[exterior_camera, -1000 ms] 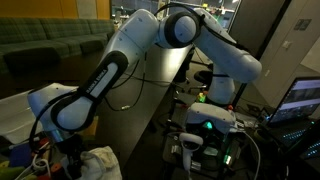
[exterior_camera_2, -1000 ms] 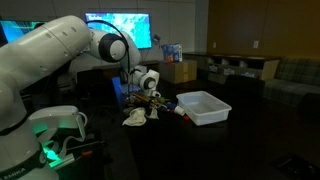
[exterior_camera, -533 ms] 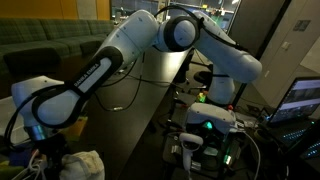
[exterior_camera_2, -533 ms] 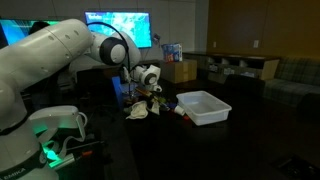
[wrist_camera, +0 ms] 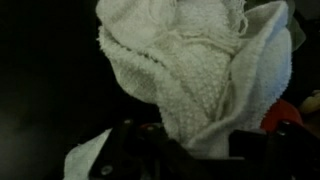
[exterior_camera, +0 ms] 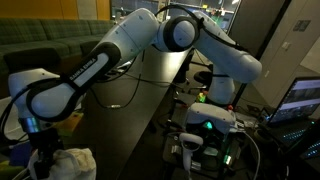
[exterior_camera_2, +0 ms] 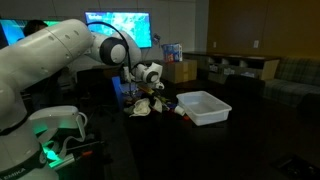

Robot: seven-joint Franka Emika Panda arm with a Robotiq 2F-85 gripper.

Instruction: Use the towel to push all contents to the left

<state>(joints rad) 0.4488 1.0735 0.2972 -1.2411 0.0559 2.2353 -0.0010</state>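
The towel [wrist_camera: 190, 60], a wrinkled white cloth, fills most of the wrist view and bunches down between my gripper's [wrist_camera: 195, 150] dark fingers, which are shut on it. In both exterior views the gripper [exterior_camera_2: 150, 85] [exterior_camera: 45, 150] hangs low over the dark table, with the towel [exterior_camera_2: 143, 107] [exterior_camera: 72, 165] trailing on the surface below it. The contents [exterior_camera_2: 163, 102], a small jumble of colourful toys, lie right beside the towel, between it and the bin. A red piece [wrist_camera: 285, 115] shows at the towel's right edge in the wrist view.
A large white plastic bin [exterior_camera_2: 205, 107] stands on the dark table [exterior_camera_2: 210, 150] just past the toys. A lit screen [exterior_camera_2: 118, 28] and shelves are behind. A green-lit VR headset [exterior_camera: 210, 125] and a laptop [exterior_camera: 300, 100] sit beside the robot's base.
The arm has dragged the towel across the table, leftwards in one exterior view and closer to the toys in the other. The grip on the towel stays the same.
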